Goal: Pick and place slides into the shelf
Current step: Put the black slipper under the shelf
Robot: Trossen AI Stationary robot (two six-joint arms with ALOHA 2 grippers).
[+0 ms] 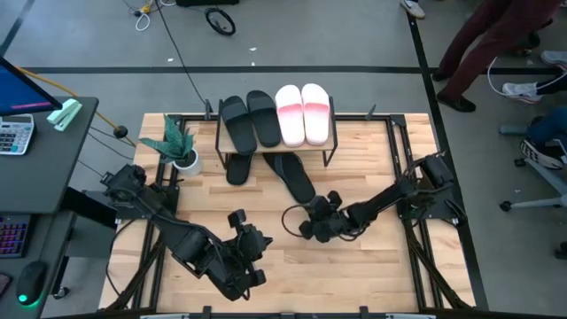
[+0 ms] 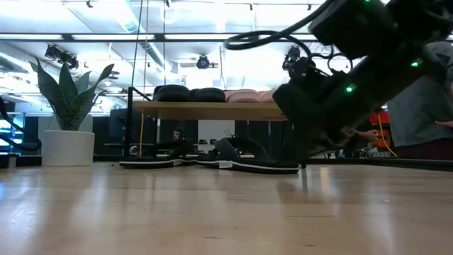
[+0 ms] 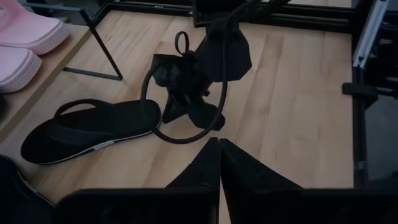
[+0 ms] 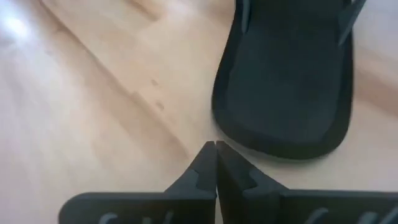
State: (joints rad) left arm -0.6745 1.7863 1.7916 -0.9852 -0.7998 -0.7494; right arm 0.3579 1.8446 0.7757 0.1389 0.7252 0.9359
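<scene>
Black rubber lay on the table (image 1: pixel 372 257) beneath and in front of the shelf (image 1: pixel 323 142): one black slide (image 1: pixel 297 178) stretched from under the shelf's front edge toward the middle of the table, its heel end nearest the right gripper (image 1: pixel 312 229), and a second black slide (image 1: pixel 238 167) sat under the shelf's left part, only partly showing. On the light wooden top board stood four more slides in a row, two black ones (image 1: pixel 249 120) on the left half and two pale pink ones (image 1: pixel 303 113) on the right half, each pair side by side and touching.

In the right wrist view the right gripper's fingertips (image 4: pixel 206 163) were pressed together, empty, just short of the rounded end of the black slide (image 4: pixel 285 81) on the table. The left wrist view showed that same slide (image 3: pixel 93 129) lying flat, with the right gripper (image 3: pixel 186 102) close beside it.

The left gripper (image 1: pixel 245 252) hung over the front left part of the table, well apart from the shelf, its fingertips (image 3: pixel 219 163) also closed on nothing.

A potted plant (image 1: pixel 177 146) stood at the shelf's left. Beyond the table's far right corner a person's legs (image 1: pixel 469 62) showed on the floor.
</scene>
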